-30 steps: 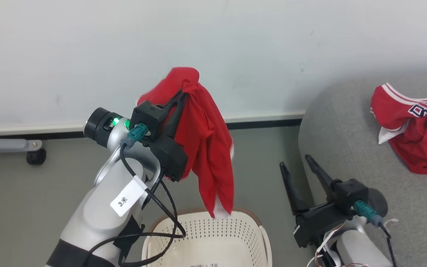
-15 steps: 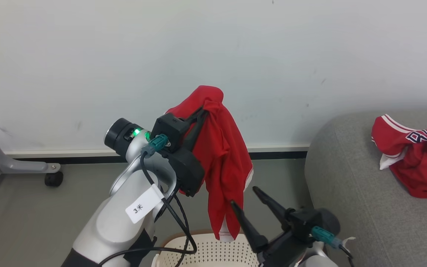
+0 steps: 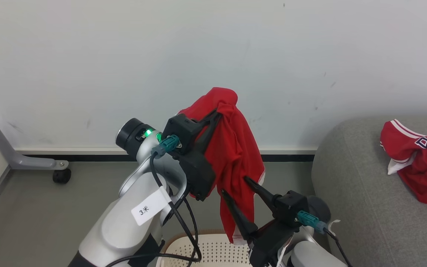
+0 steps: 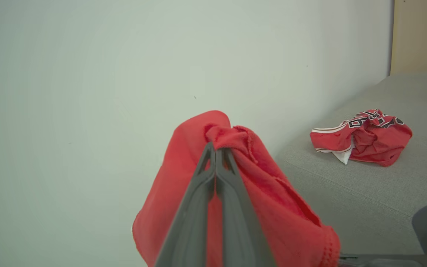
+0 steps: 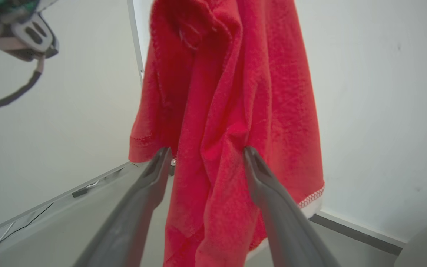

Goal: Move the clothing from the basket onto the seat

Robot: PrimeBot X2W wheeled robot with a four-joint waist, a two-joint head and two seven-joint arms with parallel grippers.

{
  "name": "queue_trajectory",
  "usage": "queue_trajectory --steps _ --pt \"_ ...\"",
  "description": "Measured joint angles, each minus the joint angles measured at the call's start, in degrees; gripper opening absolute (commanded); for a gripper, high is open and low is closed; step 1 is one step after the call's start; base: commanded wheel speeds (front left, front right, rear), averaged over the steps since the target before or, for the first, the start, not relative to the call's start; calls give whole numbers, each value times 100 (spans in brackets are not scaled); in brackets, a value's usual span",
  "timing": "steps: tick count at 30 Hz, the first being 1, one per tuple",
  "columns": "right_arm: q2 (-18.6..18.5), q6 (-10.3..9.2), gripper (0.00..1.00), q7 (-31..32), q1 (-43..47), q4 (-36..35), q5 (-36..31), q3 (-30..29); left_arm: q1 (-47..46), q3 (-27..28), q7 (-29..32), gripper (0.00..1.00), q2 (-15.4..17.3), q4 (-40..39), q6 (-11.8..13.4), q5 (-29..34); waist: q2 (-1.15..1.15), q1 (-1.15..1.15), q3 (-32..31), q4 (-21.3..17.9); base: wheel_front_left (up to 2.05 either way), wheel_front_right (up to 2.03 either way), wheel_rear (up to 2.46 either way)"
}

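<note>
1. Left gripper [image 3: 218,112] is pinched tight on the plain red garment [image 3: 237,155], held high so it hangs clear of the basket [image 3: 206,252].
2. Right gripper [image 3: 234,185] is spread wide, fingers either side of the garment, seemingly to take it over from the left.
3. Jersey [image 3: 421,170] lies on the sofa [image 3: 354,207].

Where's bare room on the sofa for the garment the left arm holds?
Bare grey sofa runs from its rounded left edge to the jersey, and in front of the jersey. Crowded: over the basket, where the right arm's open jaws flank the hanging garment.
</note>
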Motion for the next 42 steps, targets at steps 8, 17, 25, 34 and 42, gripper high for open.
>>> queue_trajectory --steps 8,17,25,34,42 --pt "0 -193 100 1 -27 463 268 60 73 -63 167 0 0 -268 0 -86 0 0 -2 31 0 0 0" --pt "0 -269 6 0 -379 730 611 383 104 -153 320 0 -1 -478 2 -144 0 0 11 58 0 0 0" --pt "0 -300 0 1 -480 851 848 369 306 -101 409 0 7 -597 83 -202 0 0 29 13 0 0 0" --pt "-12 -348 0 1 -558 998 892 -132 636 109 409 100 190 -742 181 -402 0 0 41 -244 0 0 0" --pt "-531 -476 0 1 -612 814 826 -563 1080 248 250 100 352 -899 257 -499 0 0 43 -618 0 0 0"
